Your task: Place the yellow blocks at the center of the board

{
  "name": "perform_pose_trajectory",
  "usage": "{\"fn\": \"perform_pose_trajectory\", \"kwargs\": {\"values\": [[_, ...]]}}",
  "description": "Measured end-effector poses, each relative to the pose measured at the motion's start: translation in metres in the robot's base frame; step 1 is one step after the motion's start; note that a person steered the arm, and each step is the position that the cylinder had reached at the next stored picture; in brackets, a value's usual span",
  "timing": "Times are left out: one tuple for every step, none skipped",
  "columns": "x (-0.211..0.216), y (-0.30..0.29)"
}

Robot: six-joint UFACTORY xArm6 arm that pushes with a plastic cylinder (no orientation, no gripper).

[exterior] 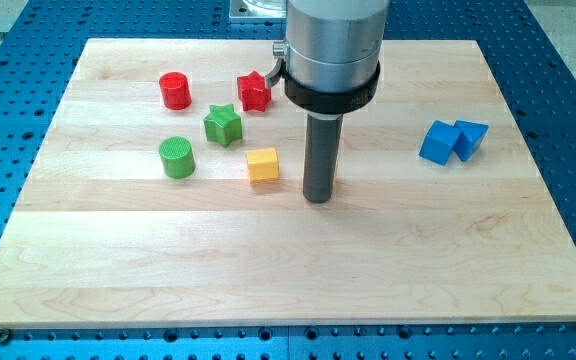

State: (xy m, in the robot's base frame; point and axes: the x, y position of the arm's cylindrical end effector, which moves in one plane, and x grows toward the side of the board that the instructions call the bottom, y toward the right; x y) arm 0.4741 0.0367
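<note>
Counter (268, 260) of pale wood is filling my view. Rod is standing near its middle, my tip (317, 199) sitting just right of the yellow cube (263, 165); it is carrying no jaws. A second yellow sliver is peeking out behind the rod. Two blue blocks (453, 141) are touching at the view's right. Green cylinder (177, 157), green star (223, 125), red cylinder (175, 91) and red star (254, 92) are clustering upper left.

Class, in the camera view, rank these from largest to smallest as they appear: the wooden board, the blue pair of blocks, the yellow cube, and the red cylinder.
1. Wooden board, largest by far.
2. Blue pair of blocks, taken together.
3. Yellow cube and red cylinder: too alike to rank, and the cylinder sits nearer the view's top, possibly farther away.
</note>
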Motion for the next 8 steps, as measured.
{"fn": "perform_pose_trajectory", "kwargs": {"values": [[-0.020, 0.000], [0.037, -0.030], [0.045, -0.071], [0.019, -0.072], [0.003, -0.072], [0.000, -0.072], [-0.002, -0.072], [-0.009, -0.072]]}}
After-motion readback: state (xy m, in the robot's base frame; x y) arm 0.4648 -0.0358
